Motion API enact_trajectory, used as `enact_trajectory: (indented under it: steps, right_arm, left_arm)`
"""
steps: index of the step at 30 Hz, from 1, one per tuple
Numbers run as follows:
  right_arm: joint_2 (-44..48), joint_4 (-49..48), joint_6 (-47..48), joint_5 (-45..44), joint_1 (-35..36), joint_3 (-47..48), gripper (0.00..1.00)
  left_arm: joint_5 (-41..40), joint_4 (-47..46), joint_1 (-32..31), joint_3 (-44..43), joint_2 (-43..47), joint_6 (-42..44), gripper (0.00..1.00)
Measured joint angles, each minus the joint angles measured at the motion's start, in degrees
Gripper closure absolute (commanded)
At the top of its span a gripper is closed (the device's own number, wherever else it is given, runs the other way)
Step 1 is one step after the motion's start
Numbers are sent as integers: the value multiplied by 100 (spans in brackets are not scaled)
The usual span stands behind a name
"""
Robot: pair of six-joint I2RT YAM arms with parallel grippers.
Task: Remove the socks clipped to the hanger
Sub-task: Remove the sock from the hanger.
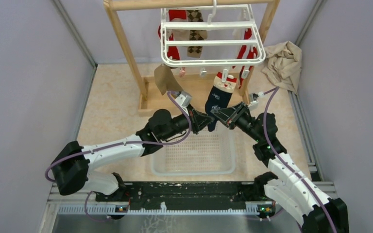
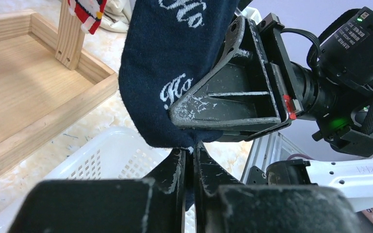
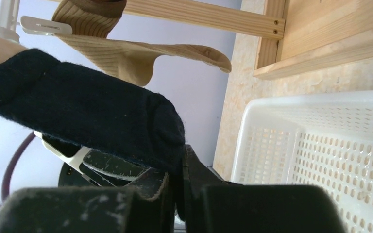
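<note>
Your left gripper (image 2: 189, 151) filled the bottom of the left wrist view. Its two fingers were pressed together on the toe end of the navy sock (image 2: 170, 63), and dark fabric showed in the narrow slit between them. You had the right gripper (image 2: 226, 114) on the same sock just above, one scuffed finger lying flat against the cloth beside the white lettering. The right wrist view agreed: right gripper (image 3: 177, 170) closed, navy sock (image 3: 77, 107) pinched in the gap and running off to the left.

From above, left gripper (image 1: 205, 120) and right gripper (image 1: 218, 112) met nose to nose at the sock's lower end, over the far rim of the white basket (image 1: 193, 173). Navy sock (image 1: 218, 99) hung cuff up from a clip (image 1: 225, 75) at the front edge of the hanger (image 1: 212, 59), not yet released. Tan sock (image 1: 165, 80) hung just left of it, near your left wrist. Red socks (image 1: 174, 51) and an argyle sock (image 1: 194, 34) were clipped farther back on the hanger. The hanger itself hung from the top bar of the wooden frame (image 1: 126, 46). Beige cloth (image 1: 282, 63) lay crumpled on the table (image 1: 111, 111) at the far right, well apart from both arms.
</note>
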State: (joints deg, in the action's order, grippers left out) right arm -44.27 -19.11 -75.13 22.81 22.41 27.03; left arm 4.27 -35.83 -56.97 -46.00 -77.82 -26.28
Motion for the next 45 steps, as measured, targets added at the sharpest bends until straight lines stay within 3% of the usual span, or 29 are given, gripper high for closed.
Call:
enact_trajectory:
  steps: [3, 14, 24, 32, 45]
  right_arm:
    - [0, 9, 63, -2, 0, 2, 64]
    - [-57, 616, 885, -46, 0, 304, 48]
    - [680, 1963, 2614, -470, 11, 1008, 44]
    - [1193, 2479, 4111, -750, 11, 1912, 41]
    - [393, 2835, 5259, -955, 251, 3053, 45]
  left_arm:
    - [122, 223, 83, -94, 0, -92, 92]
    - [1615, 1185, 1346, -686, -138, -957, 92]
    - [2990, 1526, 1738, -988, -643, -1303, 91]
    - [3432, 1576, 1812, -1154, -807, -1346, 92]
    - [3550, 1663, 1812, -1309, -1099, -1355, 94]
